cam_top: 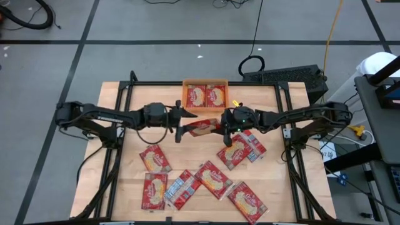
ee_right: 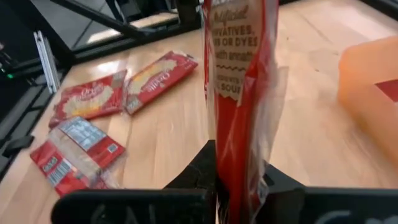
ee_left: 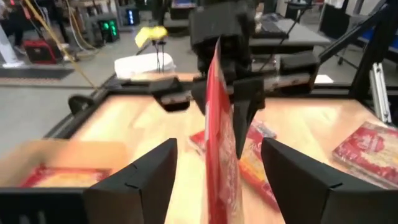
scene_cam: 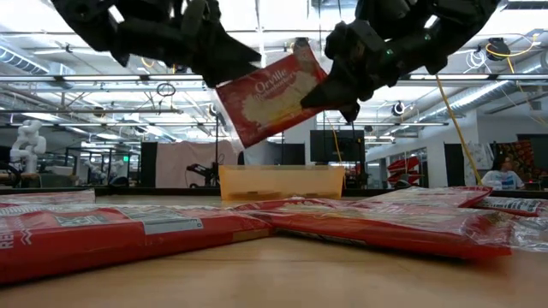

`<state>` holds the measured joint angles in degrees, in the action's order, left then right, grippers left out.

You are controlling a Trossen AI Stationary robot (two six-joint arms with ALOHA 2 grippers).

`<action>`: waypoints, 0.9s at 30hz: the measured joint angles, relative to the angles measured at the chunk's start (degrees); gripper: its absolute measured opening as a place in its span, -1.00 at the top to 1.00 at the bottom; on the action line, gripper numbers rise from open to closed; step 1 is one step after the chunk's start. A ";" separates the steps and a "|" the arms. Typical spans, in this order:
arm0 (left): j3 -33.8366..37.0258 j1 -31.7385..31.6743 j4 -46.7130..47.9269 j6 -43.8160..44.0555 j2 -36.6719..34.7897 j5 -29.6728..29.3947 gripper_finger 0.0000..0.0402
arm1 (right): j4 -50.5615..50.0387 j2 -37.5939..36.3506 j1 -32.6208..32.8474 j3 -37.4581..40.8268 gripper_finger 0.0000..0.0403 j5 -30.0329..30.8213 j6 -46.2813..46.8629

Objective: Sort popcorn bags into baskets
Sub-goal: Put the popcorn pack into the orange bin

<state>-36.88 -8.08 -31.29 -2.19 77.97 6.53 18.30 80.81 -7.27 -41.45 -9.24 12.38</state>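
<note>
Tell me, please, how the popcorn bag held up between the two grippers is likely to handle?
The popcorn bag, pinched at one edge by the right gripper, sticks out sideways without drooping, so it is probably fairly stiff and light. Its glossy wrapper may be slippery. The left gripper stands open around it.

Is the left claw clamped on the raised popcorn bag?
No: in the left wrist view the left claw stands open either side of the popcorn bag, which the right claw pinches.

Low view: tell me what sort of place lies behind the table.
Probably a robotics lab or workshop: a white robot figure stands far off, open ceiling rails run overhead, and a person sits at a workstation in the background.
</note>
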 joint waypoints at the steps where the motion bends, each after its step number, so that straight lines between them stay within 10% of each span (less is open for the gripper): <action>1: 0.02 -0.02 -1.18 0.14 1.04 0.86 -0.14 | -0.13 0.28 0.00 -0.02 0.94 0.04 -0.51; 7: 0.00 -0.93 -3.13 0.19 5.48 6.07 0.04 | -0.16 1.80 0.01 -0.02 0.94 1.74 -3.44; 16: 0.00 -2.51 -3.13 1.48 7.23 4.32 0.91 | 0.56 2.34 0.16 -0.02 0.86 7.65 -6.16; 27: 0.02 -7.27 2.49 3.18 -3.31 5.82 0.93 | 0.66 -1.01 0.24 -0.08 0.29 8.02 -6.52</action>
<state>-36.86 -15.35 -28.80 0.99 74.66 12.36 18.96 79.80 -7.03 -41.53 -1.22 5.86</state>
